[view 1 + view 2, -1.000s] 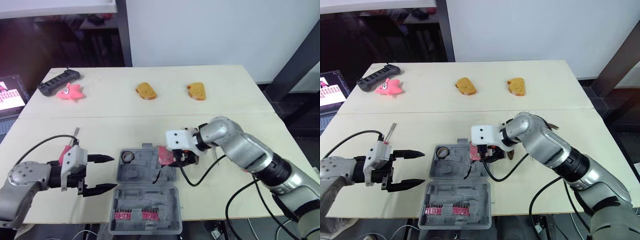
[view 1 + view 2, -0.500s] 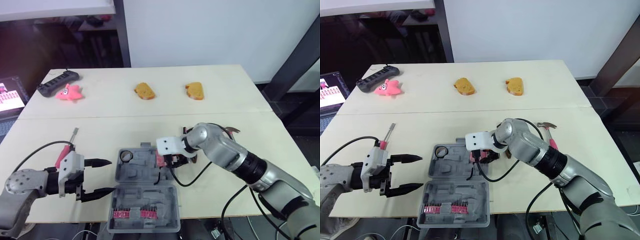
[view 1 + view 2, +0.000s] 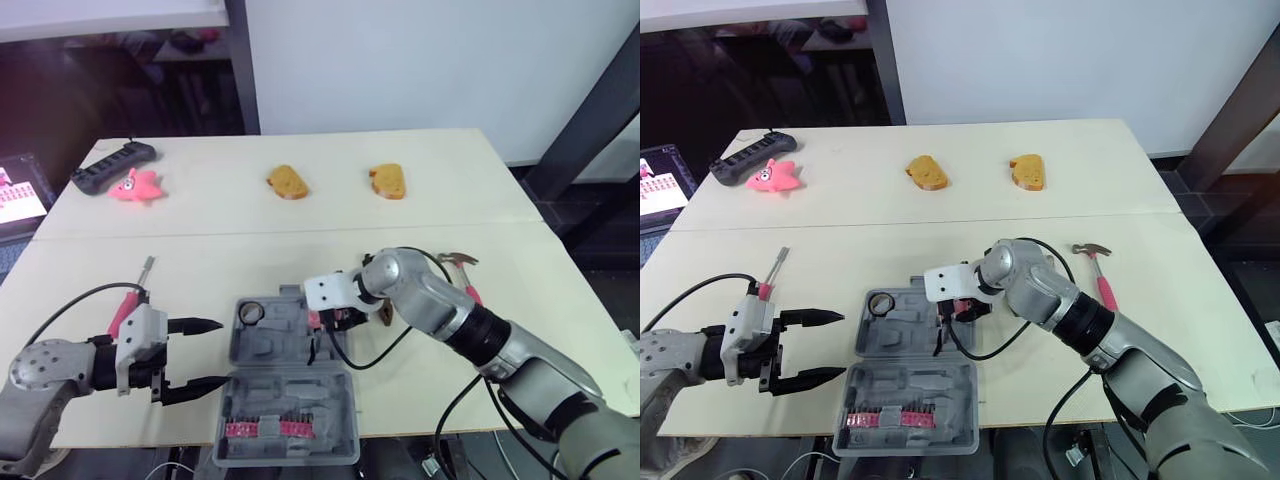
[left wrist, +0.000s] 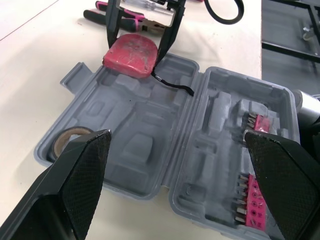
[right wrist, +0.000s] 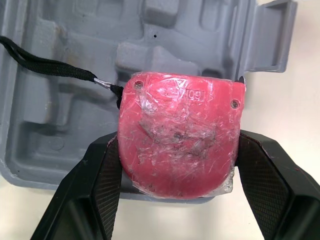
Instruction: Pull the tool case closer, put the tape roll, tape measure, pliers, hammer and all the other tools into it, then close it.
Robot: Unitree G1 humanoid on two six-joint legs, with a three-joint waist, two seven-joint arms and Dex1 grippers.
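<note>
Right gripper [image 3: 333,318] clamps the red tape measure [image 5: 180,142] at the open tool case's [image 3: 290,372] far rim — strap trailing inside. Left gripper [image 3: 225,352] gapes empty beside the case. Pliers [image 4: 135,22] beyond — partly hidden behind the fingers.

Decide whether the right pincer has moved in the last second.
Yes. The right pincer, shut on the tape measure, has shifted toward the robot's left, farther over the tool case.
</note>
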